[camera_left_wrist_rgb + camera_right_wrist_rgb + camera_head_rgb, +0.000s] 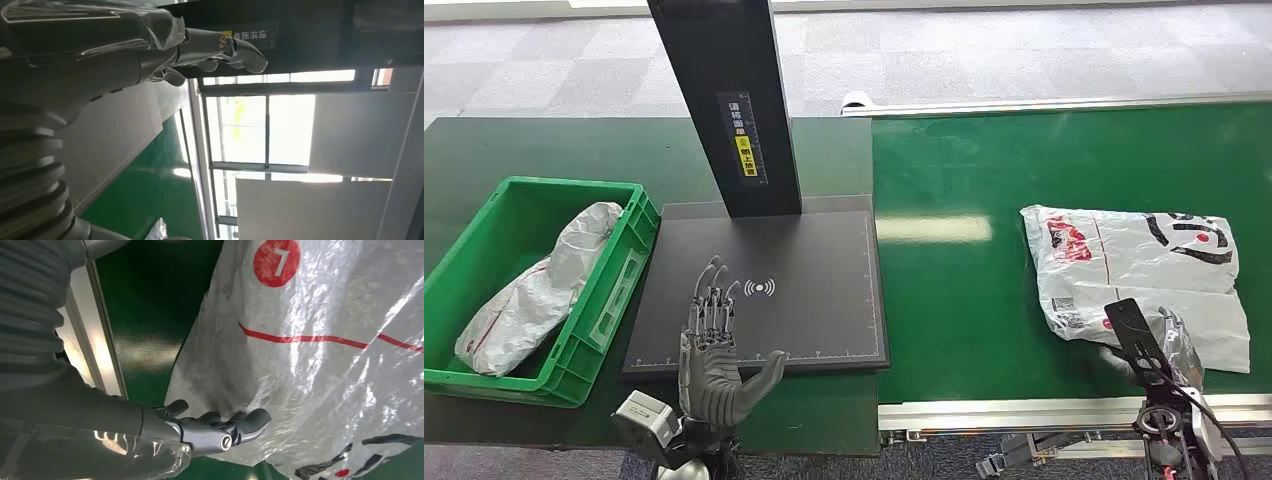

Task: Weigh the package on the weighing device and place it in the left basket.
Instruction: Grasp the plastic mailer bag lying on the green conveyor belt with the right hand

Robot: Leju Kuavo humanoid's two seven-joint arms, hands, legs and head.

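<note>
two hands were in view. the left hand (pixel 717 350) hovered over the black scale (pixel 824 290), fingers tilted upward, spread and empty. the right hand (pixel 1159 345) sat at the near edge of the white package (pixel 1139 265) on the green belt (pixel 954 300), fingertips (pixel 252 421) touching the plastic; whether it gripped it, i couldn't tell. another bag (pixel 534 290) lay in the green basket (pixel 619 290) left of the scale.

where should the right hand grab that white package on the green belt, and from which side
Probably the near edge of the white package, coming from the robot's side of the green belt. The bag lies flat and slack, so a loose plastic edge seems easier to pinch than the broad top. The right hand is already at that near edge, its fingers against the plastic; whether they grip it yet cannot be told.
</note>
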